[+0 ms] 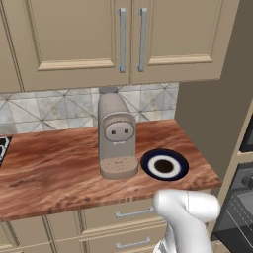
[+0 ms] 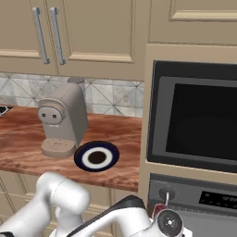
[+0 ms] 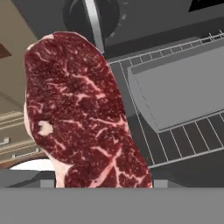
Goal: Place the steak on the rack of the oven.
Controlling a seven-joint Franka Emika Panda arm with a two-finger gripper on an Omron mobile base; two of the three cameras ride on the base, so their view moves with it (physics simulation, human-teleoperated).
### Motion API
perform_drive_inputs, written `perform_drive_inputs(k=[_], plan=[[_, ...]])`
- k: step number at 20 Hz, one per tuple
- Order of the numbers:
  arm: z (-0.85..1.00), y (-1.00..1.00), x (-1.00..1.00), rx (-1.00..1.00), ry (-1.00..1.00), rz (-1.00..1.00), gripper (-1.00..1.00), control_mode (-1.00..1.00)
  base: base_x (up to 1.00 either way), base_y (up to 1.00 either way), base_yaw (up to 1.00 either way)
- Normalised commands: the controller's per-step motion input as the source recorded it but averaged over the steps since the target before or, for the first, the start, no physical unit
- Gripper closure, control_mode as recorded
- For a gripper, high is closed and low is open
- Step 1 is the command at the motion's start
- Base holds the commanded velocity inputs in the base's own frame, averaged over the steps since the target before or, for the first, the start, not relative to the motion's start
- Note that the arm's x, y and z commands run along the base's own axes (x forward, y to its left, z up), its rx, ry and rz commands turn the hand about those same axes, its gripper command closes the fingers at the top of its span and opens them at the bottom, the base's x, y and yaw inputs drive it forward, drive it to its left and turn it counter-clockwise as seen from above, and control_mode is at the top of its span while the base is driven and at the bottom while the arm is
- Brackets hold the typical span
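Note:
The steak (image 3: 81,109), red with pale fat streaks, hangs close in front of the hand camera between the visible fingertips. My gripper (image 2: 167,222) sits low in the right base view, in front of the oven's control panel (image 2: 208,199), and is shut on the steak. The wire rack (image 3: 183,140) lies beyond and to the right of the steak, below a round oven knob (image 3: 89,13). A flat grey panel (image 3: 179,87) shows over the rack's bars. The steak's right edge overlaps the rack's left end in the hand view.
A dark-blue-rimmed plate (image 1: 164,165) lies bare on the wooden counter (image 1: 49,173) beside the beige coffee machine (image 1: 117,138). A dark glass-fronted appliance (image 2: 199,115) sits in the beige column above the oven panel. Drawers (image 1: 123,217) run under the counter.

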Motion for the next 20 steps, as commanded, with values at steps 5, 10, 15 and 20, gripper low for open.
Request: perform_drive_inputs(k=[5, 10, 15, 20], plan=[[-0.37, -0.34, 0.37, 0.00, 0.00, 0.01, 1.00, -1.00, 0.00, 0.00, 0.00], [-0.25, -0.40, 0.15, 0.00, 0.00, 0.05, 1.00, -1.00, 0.00, 0.00, 0.00], [-0.22, -0.39, 0.12, 0.00, 0.00, 0.03, 1.00, -1.00, 0.00, 0.00, 0.00], [-0.24, -0.39, 0.21, 0.00, 0.00, 0.03, 1.00, -1.00, 0.00, 0.00, 0.00]])
